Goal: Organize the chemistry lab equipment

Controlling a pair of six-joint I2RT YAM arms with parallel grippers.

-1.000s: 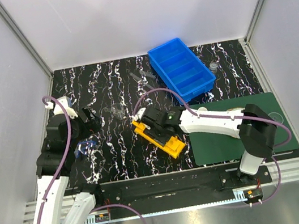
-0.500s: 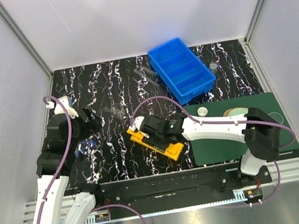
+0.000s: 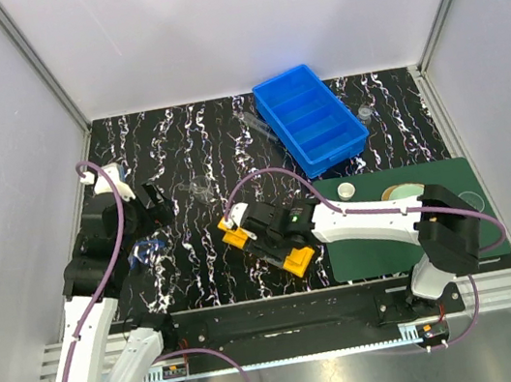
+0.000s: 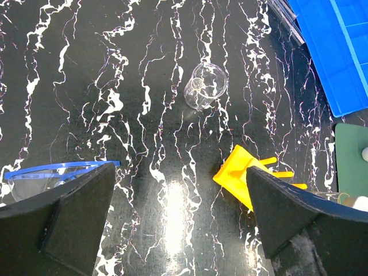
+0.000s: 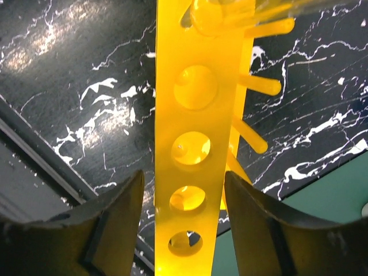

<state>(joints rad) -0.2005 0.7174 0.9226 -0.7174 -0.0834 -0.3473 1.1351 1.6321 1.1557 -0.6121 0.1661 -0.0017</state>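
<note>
Yellow plastic rack with hole row point(image 3: 297, 261) is set on black marbled surface point(image 3: 181, 154), 7 o'clock of blue divided plastic bin point(image 3: 310, 118). Astride it the right end effector point(image 5: 183, 190) is part-open; the left end effector point(image 4: 179, 178) is held wide, empty. Straight-up retreat is advised so pegs aren't snagged.

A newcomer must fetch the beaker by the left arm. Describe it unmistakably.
Start at the blue divided bin at the far side of the black table. Nearer and left of it, between the yellow rack and the left gripper, sits a small beaker. It is short, wide-mouthed clear glass, unlike the slim tubes beside the bin.
</note>
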